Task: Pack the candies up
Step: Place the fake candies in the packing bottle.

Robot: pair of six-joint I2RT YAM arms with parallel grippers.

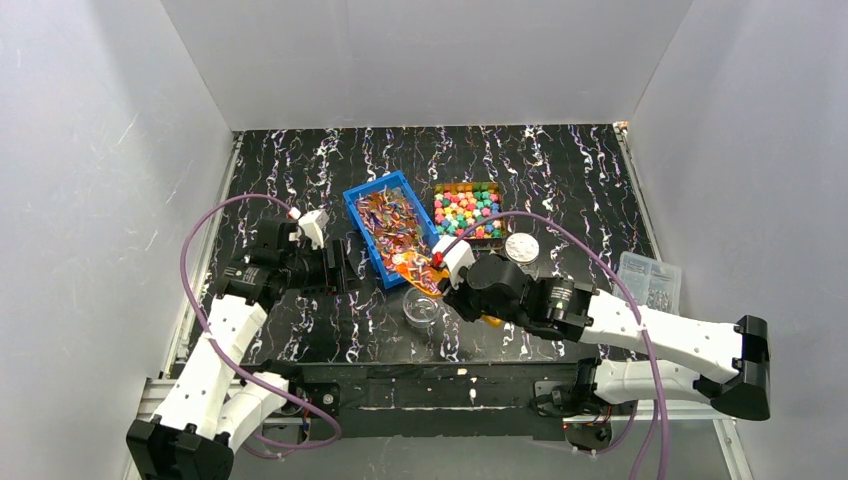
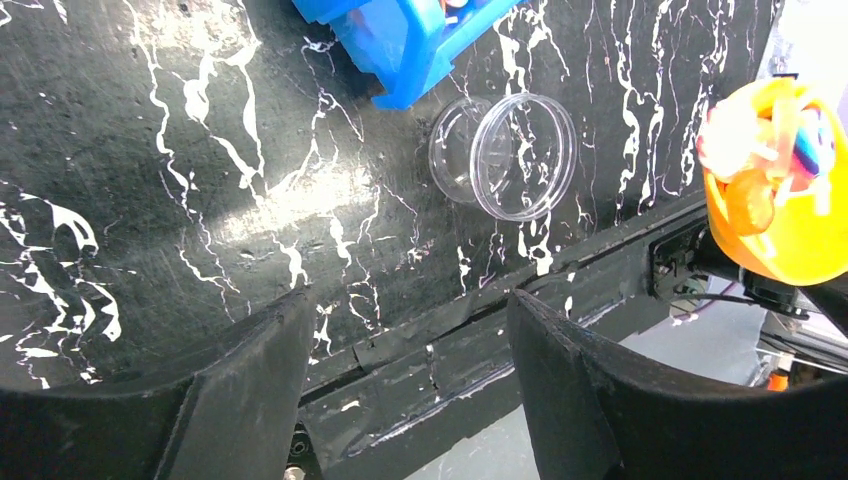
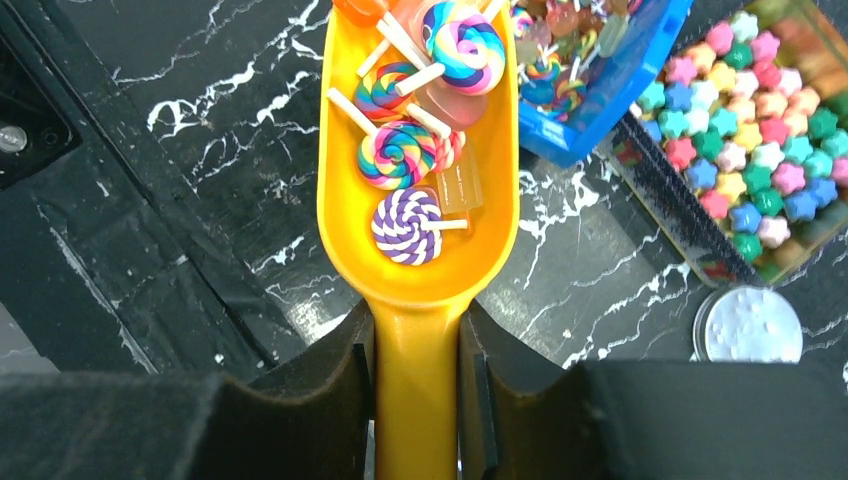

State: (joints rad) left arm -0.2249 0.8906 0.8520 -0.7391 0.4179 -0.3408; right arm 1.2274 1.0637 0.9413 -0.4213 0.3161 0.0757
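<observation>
The candies (image 1: 467, 209) (image 3: 752, 135), small star-like sweets in pink, green, blue and yellow, fill a clear tray at the back centre. My right gripper (image 3: 415, 325) (image 1: 456, 289) is shut on the handle of an orange scoop (image 3: 420, 250) (image 1: 427, 274). The scoop carries swirl lollipops (image 3: 405, 155) and hangs by the near corner of the blue bin (image 1: 355, 205) (image 3: 640, 75). A clear round container (image 1: 421, 307) (image 2: 505, 150) stands just in front of the scoop. My left gripper (image 1: 338, 268) (image 2: 410, 300) is open and empty, left of the bin, well above the table.
The blue bin holds several more lollipops (image 1: 392, 228). A silver round lid (image 1: 521, 247) (image 3: 748, 325) lies right of the candy tray's near end. A clear plastic box (image 1: 650, 281) lies at the right edge. White walls enclose the black marbled table (image 1: 560, 170).
</observation>
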